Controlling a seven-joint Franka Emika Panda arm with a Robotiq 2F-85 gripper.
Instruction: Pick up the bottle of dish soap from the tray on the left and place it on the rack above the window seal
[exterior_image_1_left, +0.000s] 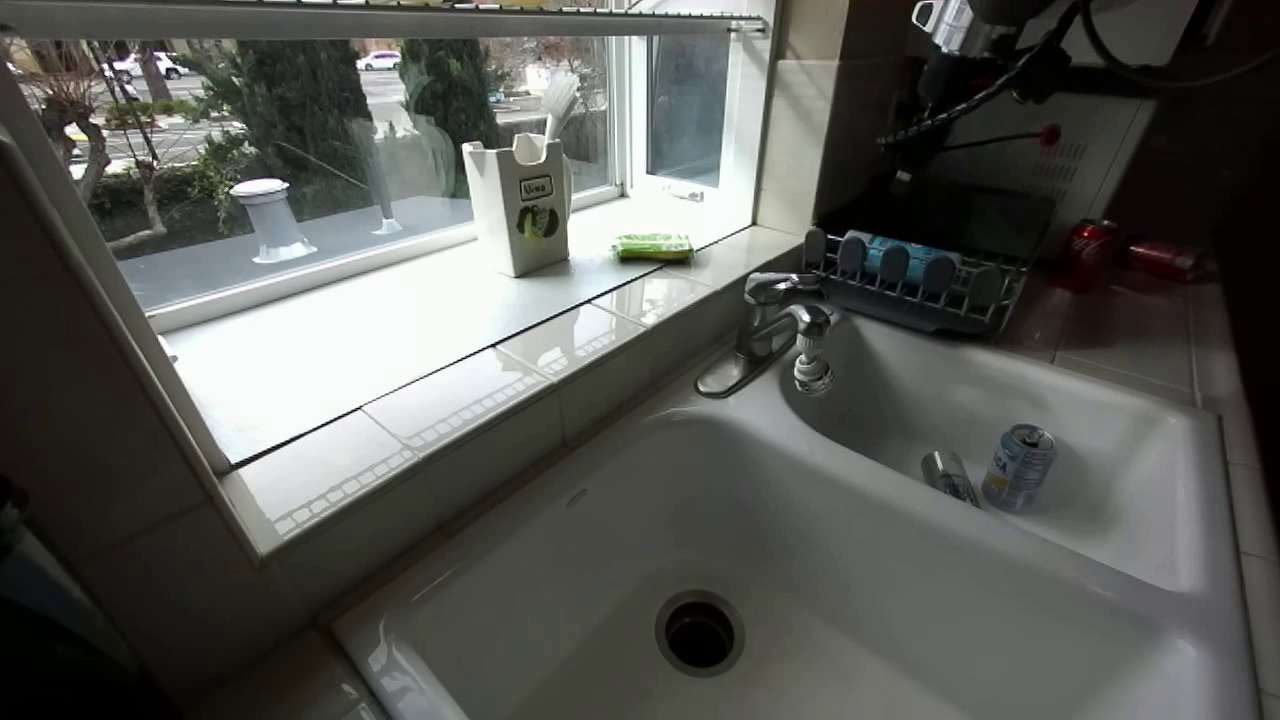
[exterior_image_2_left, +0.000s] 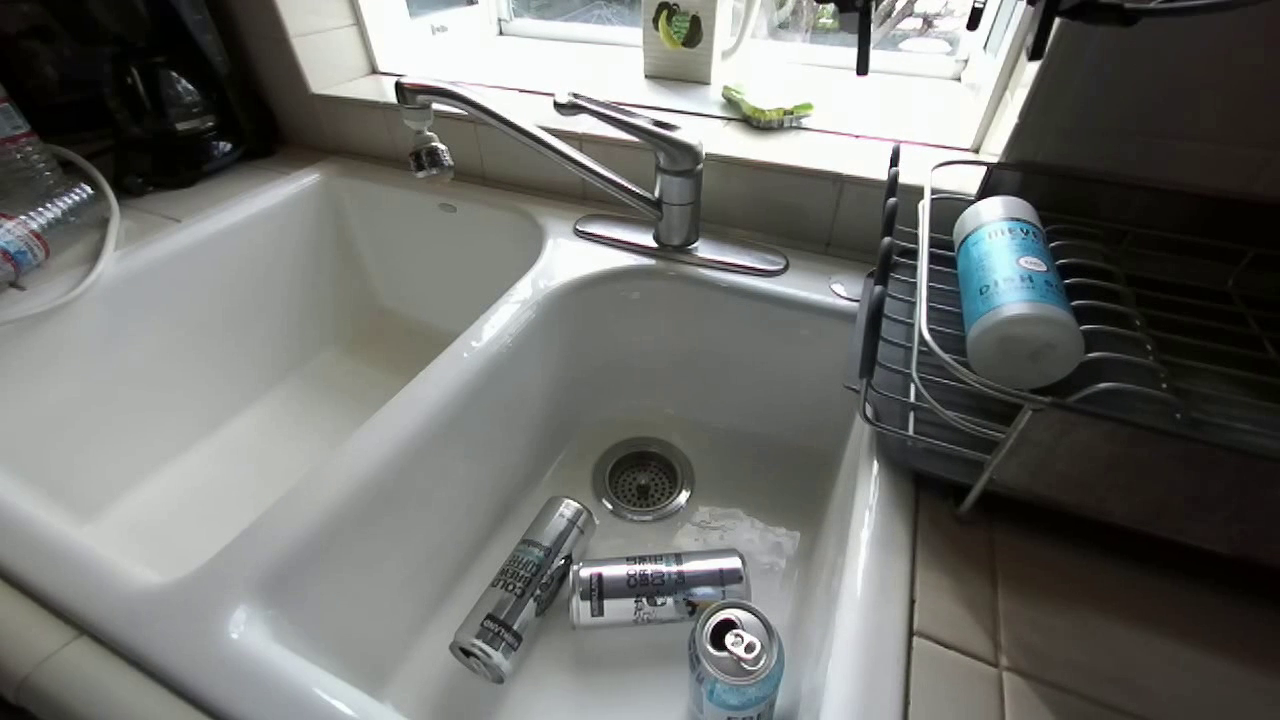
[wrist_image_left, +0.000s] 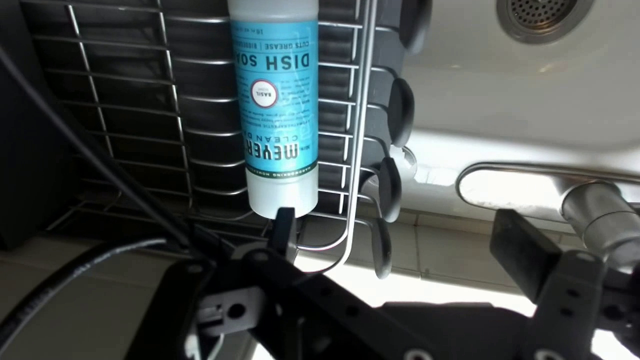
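Find the bottle of dish soap (wrist_image_left: 280, 100) lying on its side in the tray (exterior_image_2_left: 1120, 320) — below and to one side of a wide-spread, empty end effector (wrist_image_left: 405, 240). Probably best to shift away from the faucet (wrist_image_left: 595, 210), straddle it squarely, lower without snagging the tray, then close — gently.
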